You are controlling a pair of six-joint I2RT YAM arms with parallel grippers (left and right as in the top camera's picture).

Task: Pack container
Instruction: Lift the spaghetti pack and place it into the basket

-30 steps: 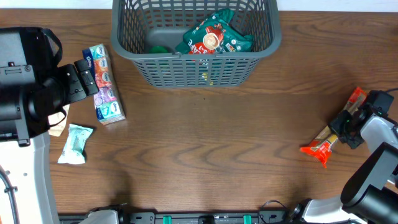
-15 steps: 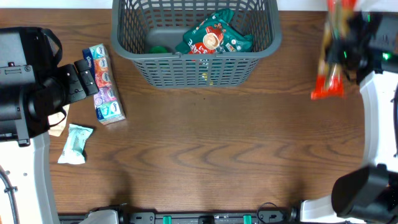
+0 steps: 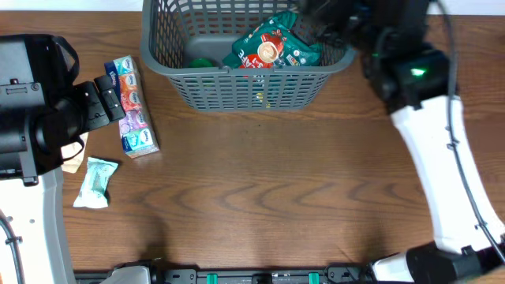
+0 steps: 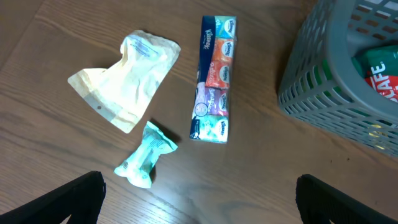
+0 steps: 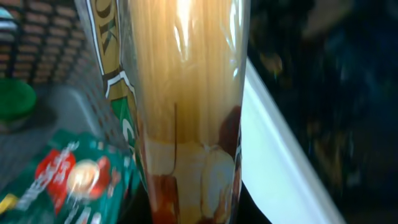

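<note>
Container (image 3: 237,87) dk grey lattice; packet (image 3: 272,49) green/red; spaghetti pack (image 5: 180,93) clear/red; tissue pack (image 4: 214,78) multicolour; table (image 3: 276,189) brown.

You are logging a left arm (image 3: 28,118) showing bulky matte-black housings above a white lower link, the left gripper (image 4: 199,196) showing blunt, rounded black fingers (image 4: 71,199), and a right arm (image 3: 432,158) showing a long white link, a black wrist block glowing with a green light (image 3: 416,73), and thin black cables (image 3: 453,126) running alongside.

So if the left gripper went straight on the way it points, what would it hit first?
Probably the tissue multipack, dead ahead of the left gripper; depth is unclear, so bare table might come first.
</note>
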